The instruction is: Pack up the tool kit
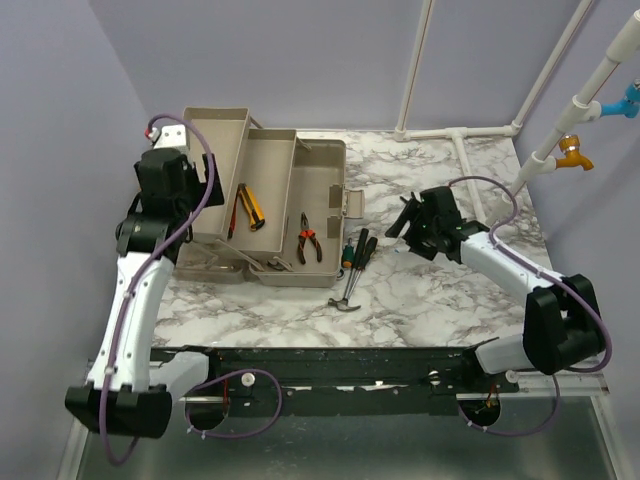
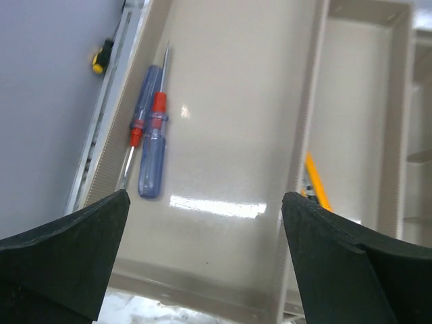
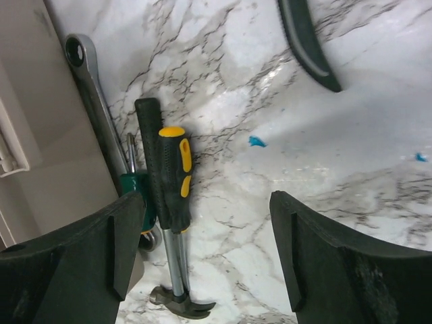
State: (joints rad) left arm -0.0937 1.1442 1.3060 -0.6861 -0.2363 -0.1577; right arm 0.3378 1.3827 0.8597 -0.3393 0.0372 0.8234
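the left tool is hanging open over two screwdrivers lying by the wall of the toolbox tray. the right tool is gaping over the hammer on open table, beside the toolbox.

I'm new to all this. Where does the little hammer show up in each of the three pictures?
Top external: the hammer lies on the marble table by the toolbox's front right corner.
Left wrist: not in it.
Right wrist: lower left, head near the bottom edge.
Shared landmark: the beige toolbox, seen in all three.
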